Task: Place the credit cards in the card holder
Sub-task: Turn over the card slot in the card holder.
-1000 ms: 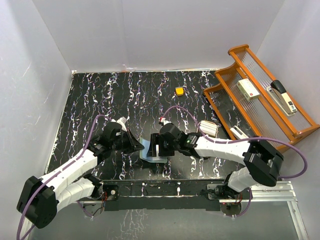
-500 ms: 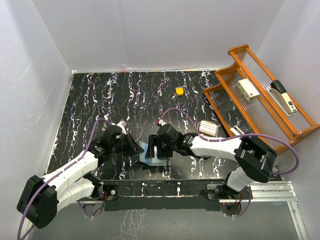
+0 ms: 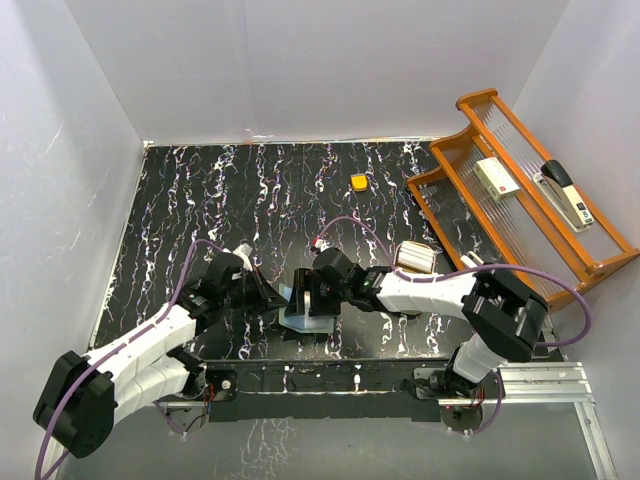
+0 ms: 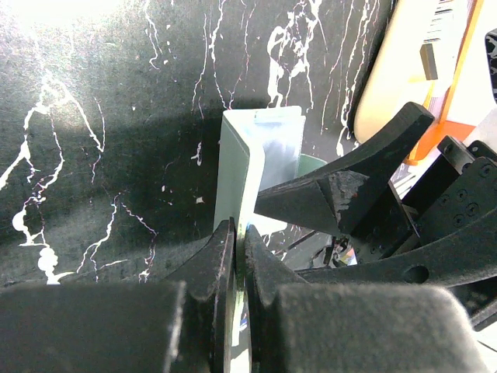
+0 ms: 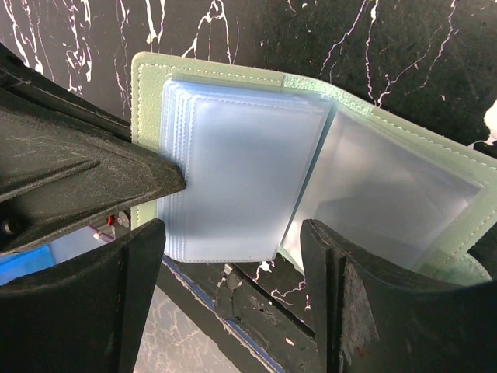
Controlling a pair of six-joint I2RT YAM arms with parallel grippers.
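A black, white-veined counter (image 3: 200, 200) is boxed in by white walls (image 3: 300, 70) at the top and left of the overhead frame. A wooden rack (image 3: 520, 195) lines its right edge, and a small orange block (image 3: 358, 182) lies upper centre. At lower centre, near the front edge, the open pale green card holder (image 5: 233, 179) sits between both arms. The left end effector (image 4: 239, 241) is clamped on its cover, and the right end effector (image 5: 233, 249) is spread apart astride its clear sleeves.
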